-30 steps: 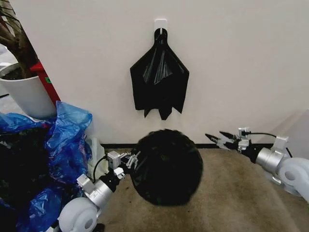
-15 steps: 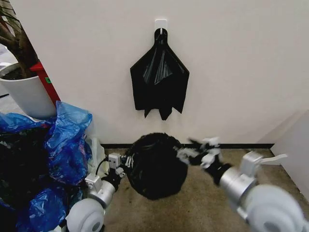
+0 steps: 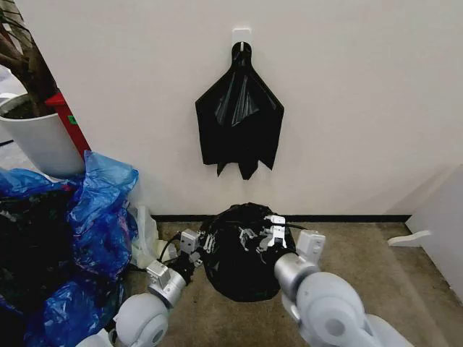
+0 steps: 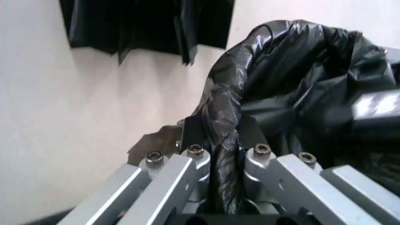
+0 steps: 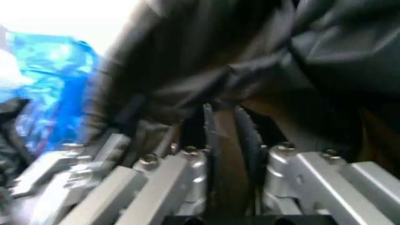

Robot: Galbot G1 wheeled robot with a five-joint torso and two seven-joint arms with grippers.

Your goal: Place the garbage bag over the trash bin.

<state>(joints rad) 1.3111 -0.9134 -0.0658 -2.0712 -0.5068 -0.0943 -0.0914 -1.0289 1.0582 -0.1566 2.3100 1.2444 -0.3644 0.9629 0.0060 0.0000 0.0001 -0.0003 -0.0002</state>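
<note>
Head view, left to right: white plant pot (image 3: pixel 40 144) at far left, with shiny blue plastic bags (image 3: pixel 94 210) heaped below it on the floor. Left gripper (image 3: pixel 205 242) reaches in from lower left and sits at the left edge of the garbage bag (image 3: pixel 242 264). Left wrist view: left gripper (image 4: pixel 220 154) is clenched on a twisted fold of the garbage bag (image 4: pixel 293 75), black film pinched between its fingers (image 4: pixel 194 140).

Garbage bag is a rounded, wrinkled black mass held up above the brown floor in front of the white wall (image 3: pixel 362 94), centre of view. Trash bin cannot be made out; bag covers that spot.

Above it, a smaller kite-shaped black bundle (image 3: pixel 239 119) hangs from a wall hook (image 3: pixel 241 35), apart from the bag below.

Right gripper (image 3: pixel 262 237) comes in from lower right and rests on the upper part of the bag, near the left gripper. Right wrist view: right gripper (image 5: pixel 226 136) has its fingers (image 5: pixel 209 140) drawn close together with black film right at the tips; whether it grips the film, cannot tell.
</note>
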